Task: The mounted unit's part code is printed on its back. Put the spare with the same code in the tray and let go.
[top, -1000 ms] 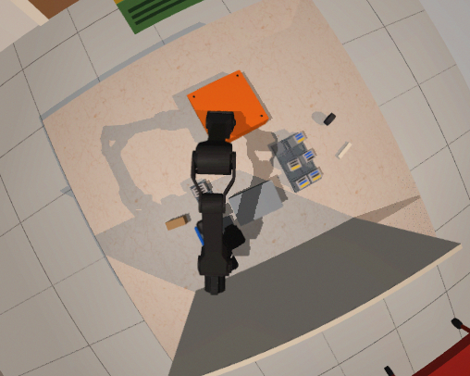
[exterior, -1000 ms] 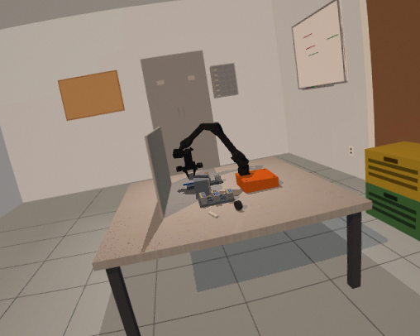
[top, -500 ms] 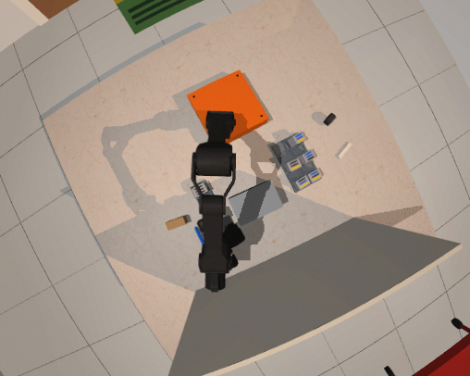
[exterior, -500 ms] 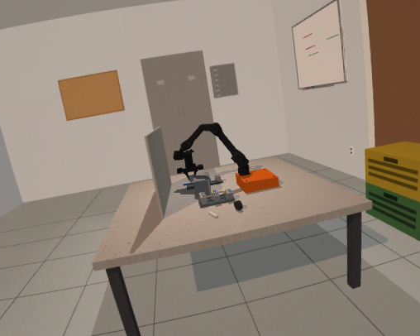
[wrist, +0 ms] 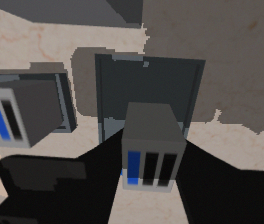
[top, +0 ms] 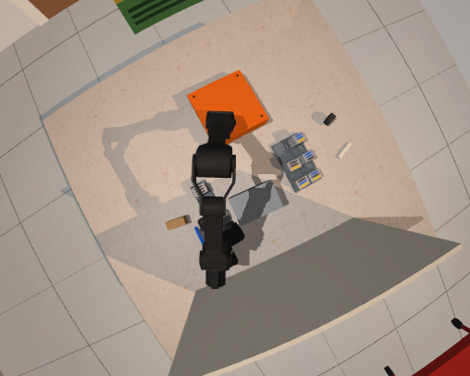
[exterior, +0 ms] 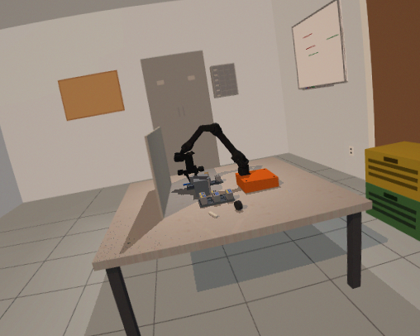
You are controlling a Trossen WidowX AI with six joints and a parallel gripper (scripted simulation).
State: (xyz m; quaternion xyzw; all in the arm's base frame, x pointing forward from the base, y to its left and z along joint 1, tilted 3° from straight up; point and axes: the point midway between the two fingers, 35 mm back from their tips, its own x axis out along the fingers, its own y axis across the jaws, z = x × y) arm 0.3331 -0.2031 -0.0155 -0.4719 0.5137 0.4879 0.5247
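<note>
Right now the gripper (wrist: 149, 165) is clamping a grey spare (wrist: 150, 145), its near face showing one blue stripe beside two black ones, above the dark grey tray (wrist: 149, 85). Left of it, another grey unit (wrist: 21, 112) is sitting in a dark frame.

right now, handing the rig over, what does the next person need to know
Claw: shut on a grey spare whose label shows one blue bar and two black bars.
Tray: dark, flat, directly below and beyond the held spare in the wrist view; the spare looks raised above it, not resting in it.
Mounted unit: to the left in the wrist view, blue bar showing on its face.
Other spares sit in their rack right of the arm.
Done: spare picked and carried over the tray.
Left: lower it into the tray, open the claw, withdraw.
</note>
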